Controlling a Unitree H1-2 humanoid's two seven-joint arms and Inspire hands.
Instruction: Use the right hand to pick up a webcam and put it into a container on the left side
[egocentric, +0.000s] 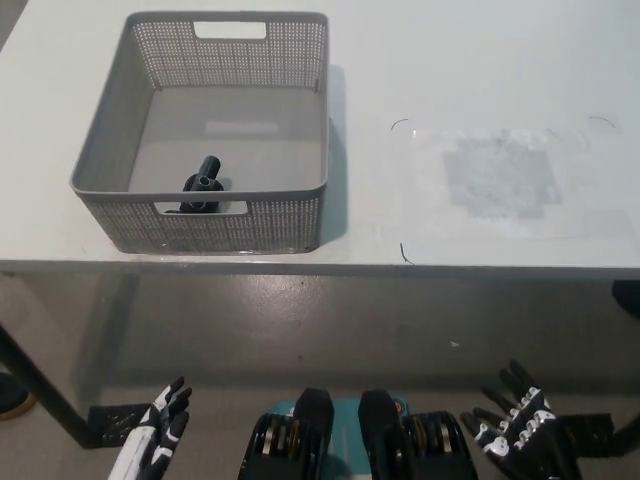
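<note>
Resting low, below the table edge and near the floor, the right hand (520, 432) shows its dark fingers spread apart with nothing between them. Left hand (150, 440) hangs at a like height on the other side, fingers also splayed, holding nothing.

Webcam (202, 186): small black object lying on the floor of the grey basket (300, 215), close against the basket's near wall. From the right hand it sits well apart, up on the table and far across toward the robot's left. It is nearly straight above and ahead of the left hand. Cannot tell from this view how the webcam lies, upright or tipped.

Table (470, 60): white top. A pale scuffed patch (498, 176) with faint corner marks lies ahead of and above the right hand, with nothing on it.

Judgement on step: the webcam is already in the basket on the left side, so the placing looks done. Both hands are down and clear of the table, which reads as the rest posture at the end of the task.

Next move, as I judge it: little is called for. Should anything remain, it is only to hold both hands low, clear of the table edge and basket.
</note>
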